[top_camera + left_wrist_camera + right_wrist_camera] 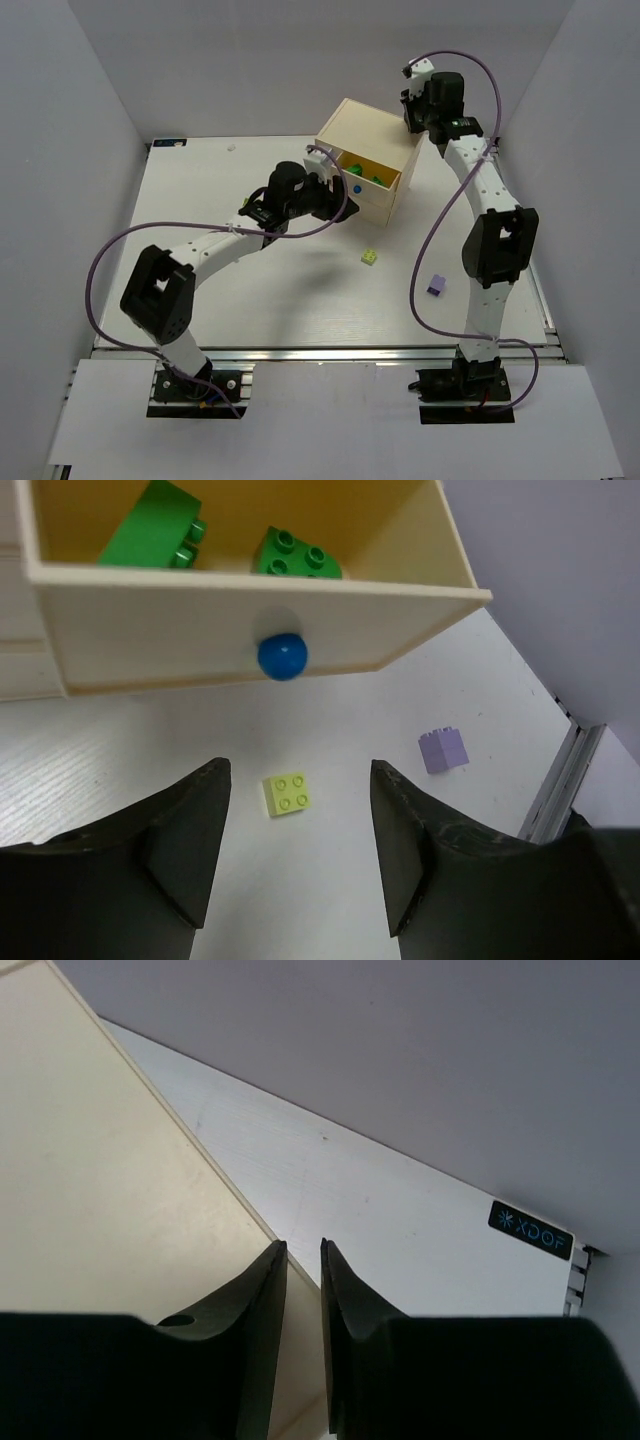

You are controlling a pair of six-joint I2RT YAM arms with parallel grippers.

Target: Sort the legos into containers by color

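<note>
**Left pincer open at the blue-knob drawer, right pincer closed by the chest**

The white table (250, 290) is carrying everything. The cream chest (375, 135) is sitting at its far middle, turned cornerwise, with one drawer (150, 630) pulled out toward the left arm. The drawer's long front is running across the left wrist view, and its blue knob (282, 656) is facing that camera. The left gripper (298, 815) is hanging just in front of the knob, fingers spread wide and holding nothing. The right gripper (303, 1260) is sitting by the chest's far right corner, fingers drawn together to a slit and empty; whether it is touching the wood cannot be told.

Only the left wrist view is showing the drawer's contents plainly. A long green brick (150, 530) is lying tilted with its studs pointing sideways, beside a square green brick (297, 555) with studs up. On the table, the lime brick (370, 257) is lying studs up near the drawer front. The lavender brick (435, 287) is sitting apart to its right. The right wrist view is showing no bricks.
</note>
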